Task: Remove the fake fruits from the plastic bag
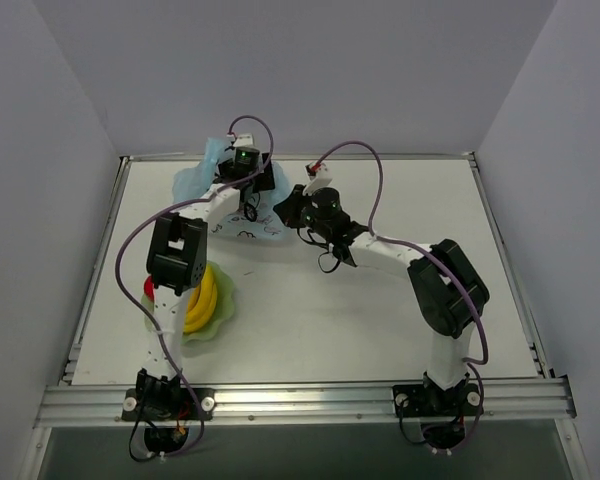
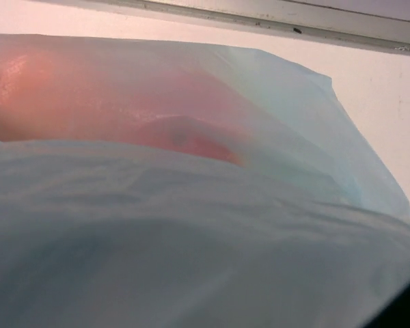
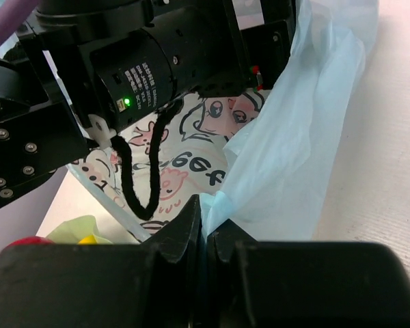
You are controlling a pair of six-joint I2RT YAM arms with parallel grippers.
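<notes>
- Nearest, beside the left arm's elbow: bowl (image 1: 223, 322) on the worktop (image 1: 380, 320), with banana (image 1: 206, 295) and red fruit (image 1: 148, 289) in it; reads as the drop-off spot, so these two count as out.
- Farther in: right hand (image 3: 203, 229) clamped fully closed on a fold at the edge of the bag (image 3: 287, 150); seems meant to pin the thin film and hold the mouth up so the other arm can reach inside.
- Beyond that: bag lying toward the worktop's far left, printed side up, crumpled around the left wrist.
- At the bag: left hand (image 1: 242, 178), standing wide open, but cannot tell whether it has hold of anything.
- Deepest, through the film just ahead of the left wrist camera: round pink-orange fruit (image 2: 184, 130), to all appearance inside the bag; likely the next one to grip, with film apt to get pinched along with it.
</notes>
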